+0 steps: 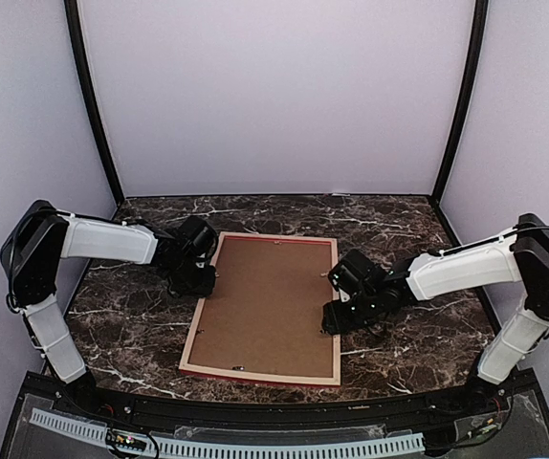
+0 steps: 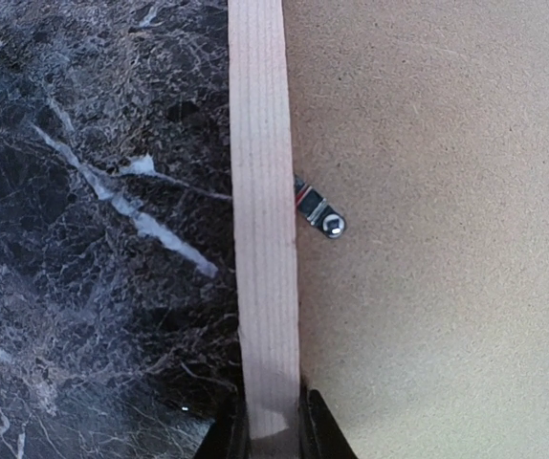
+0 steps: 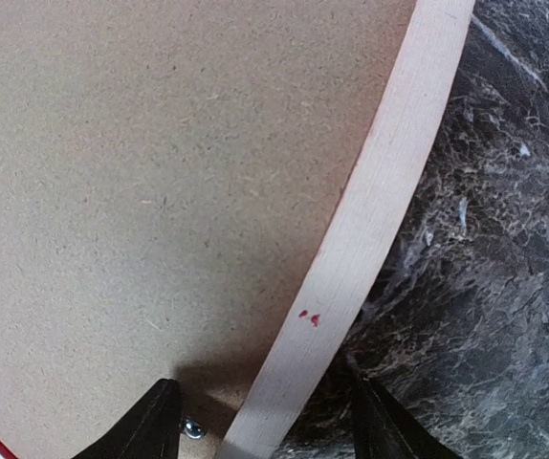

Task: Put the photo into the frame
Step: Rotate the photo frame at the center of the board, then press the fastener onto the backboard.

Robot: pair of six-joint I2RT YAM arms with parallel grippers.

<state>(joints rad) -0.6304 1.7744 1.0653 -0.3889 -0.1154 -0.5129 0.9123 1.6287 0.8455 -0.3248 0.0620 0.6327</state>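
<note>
Frame [image 1: 255,372] lies face down. Left gripper [image 2: 273,435] clamps its left edge, likely steadying it. The right gripper [image 3: 265,402] straddles the right edge, released.

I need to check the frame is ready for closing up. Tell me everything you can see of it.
The frame lies face down on the marble table: pale wood rails, red showing along the near edge. A brown backing board fills it, with a small metal clip by the left rail. The left gripper pinches the left rail; the open right gripper straddles the right rail.
</note>
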